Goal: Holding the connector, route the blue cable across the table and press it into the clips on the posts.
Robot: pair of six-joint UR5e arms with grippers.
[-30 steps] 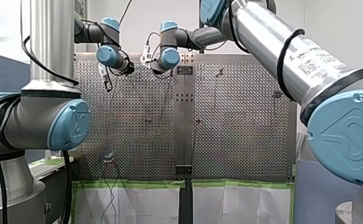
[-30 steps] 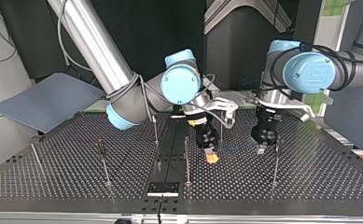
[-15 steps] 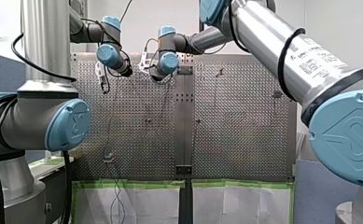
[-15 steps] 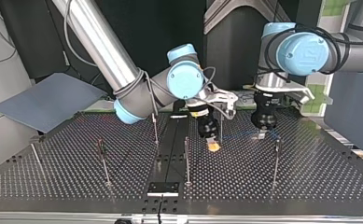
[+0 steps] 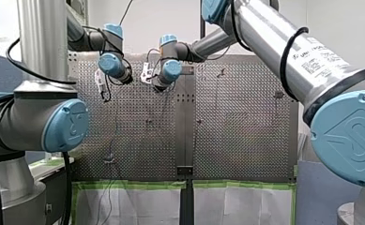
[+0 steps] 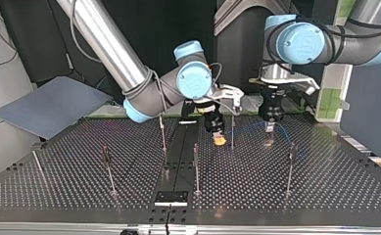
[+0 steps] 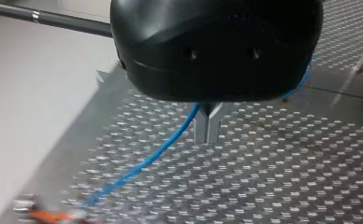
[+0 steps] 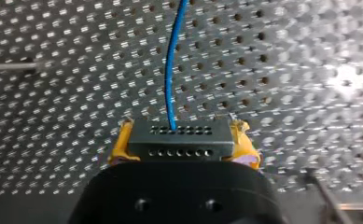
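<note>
A: Two grippers, both loaded?

B: Both. My right gripper (image 8: 183,145) is clamped on the black connector (image 8: 179,134), with its yellow pads (image 8: 122,144) pressed against either end. The blue cable (image 8: 171,65) leaves the connector's face straight ahead over the perforated tabletop (image 8: 286,56). My left gripper (image 7: 208,137) has its metal fingers (image 7: 200,129) closed to a narrow pinch. The cable runs through them and trails off toward the other gripper.

A: What has changed in the last second?

B: In the top view both grippers have drawn back together, away from the near row of posts (image 6: 196,169) and toward the arms' side of the tabletop. The left one was just beside the right-hand post (image 6: 290,166); now it is well apart from it. The stretch of cable between the grippers has come along with them.

A: So nothing is pressed home yet?

B: Nothing that I can see. The cable hangs between the grippers and sags in a loose loop beyond the left one. A thin post (image 6: 232,133) stands between the two grippers, just beside the right one's pads.

A: Meaning?

B: I judge the routing has barely begun. The pair seems to be lining the held span up with that thin post. Whether the cable touches it already, I cannot tell.
</note>
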